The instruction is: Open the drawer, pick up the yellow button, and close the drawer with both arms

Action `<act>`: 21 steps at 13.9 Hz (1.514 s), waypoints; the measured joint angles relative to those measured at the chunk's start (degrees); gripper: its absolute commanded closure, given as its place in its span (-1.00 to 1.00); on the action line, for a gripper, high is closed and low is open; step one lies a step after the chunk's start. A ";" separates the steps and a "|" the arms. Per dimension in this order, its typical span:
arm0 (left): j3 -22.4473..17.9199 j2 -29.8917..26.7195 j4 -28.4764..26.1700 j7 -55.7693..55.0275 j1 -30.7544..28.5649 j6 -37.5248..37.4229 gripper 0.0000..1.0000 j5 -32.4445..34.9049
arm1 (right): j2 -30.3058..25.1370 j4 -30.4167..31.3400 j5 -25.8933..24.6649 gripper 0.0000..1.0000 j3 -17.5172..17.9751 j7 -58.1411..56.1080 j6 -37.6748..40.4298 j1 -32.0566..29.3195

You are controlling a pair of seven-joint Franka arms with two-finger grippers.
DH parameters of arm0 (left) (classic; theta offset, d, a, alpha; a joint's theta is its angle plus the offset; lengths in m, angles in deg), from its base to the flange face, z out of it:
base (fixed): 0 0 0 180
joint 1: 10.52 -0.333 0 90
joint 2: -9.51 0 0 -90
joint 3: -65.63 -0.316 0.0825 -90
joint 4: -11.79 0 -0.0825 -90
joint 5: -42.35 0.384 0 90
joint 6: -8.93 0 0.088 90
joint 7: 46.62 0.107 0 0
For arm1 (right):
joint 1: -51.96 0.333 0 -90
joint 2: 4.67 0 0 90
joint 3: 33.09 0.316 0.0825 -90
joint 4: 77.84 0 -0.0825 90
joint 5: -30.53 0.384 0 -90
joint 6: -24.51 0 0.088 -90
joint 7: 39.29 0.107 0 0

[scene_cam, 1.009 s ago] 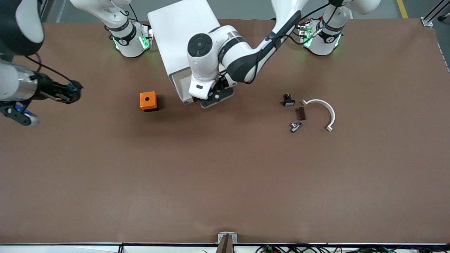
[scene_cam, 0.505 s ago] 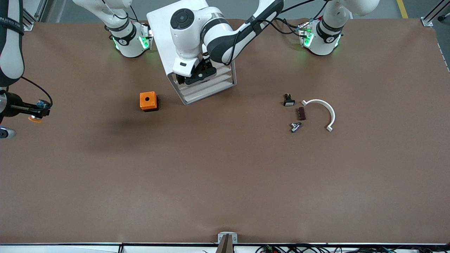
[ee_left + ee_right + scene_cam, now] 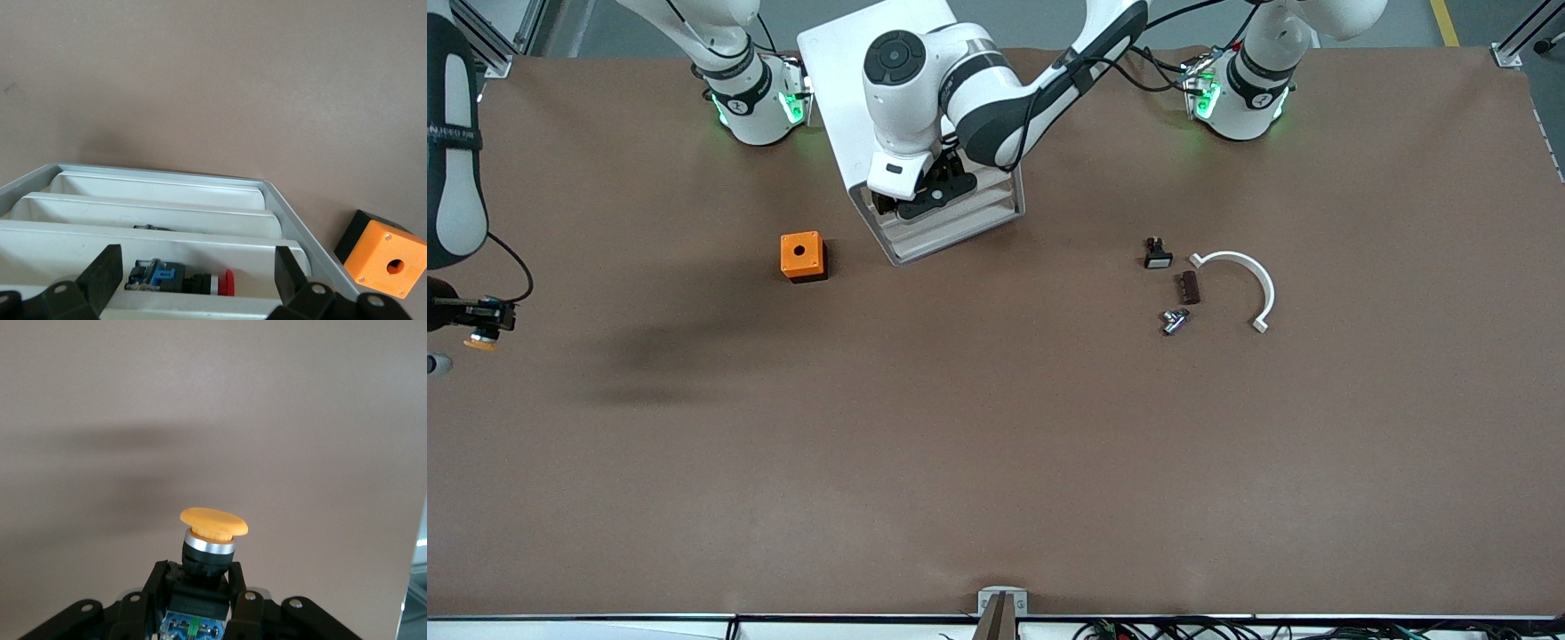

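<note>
Right tool point(image 3: 197, 603) is pinching the button point(image 3: 212, 535) over the counter point(image 3: 996, 444) at 9 o'clock. Left tool point(image 3: 193, 280) sits spread wide at the cabinet point(image 3: 951, 222), around 12 o'clock, drawer point(image 3: 153, 235) fronts all flush.

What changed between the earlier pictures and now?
The left pincer moved back toward the cabinet. The right pincer, shut on the button, carried it toward the table edge at its own end. The orange box and small parts stayed put.

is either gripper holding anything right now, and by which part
The right gripper holds the button by its dark body, the orange-yellow cap sticking out past the fingertips. The left gripper is open at the cabinet and holds nothing.
</note>
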 measured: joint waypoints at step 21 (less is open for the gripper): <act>-0.09 -5.50 0.36 62.14 -35.88 -8.44 -1.00 -4.05 | 20.36 -0.28 0.25 -0.99 0.37 -7.35 -24.51 -2.13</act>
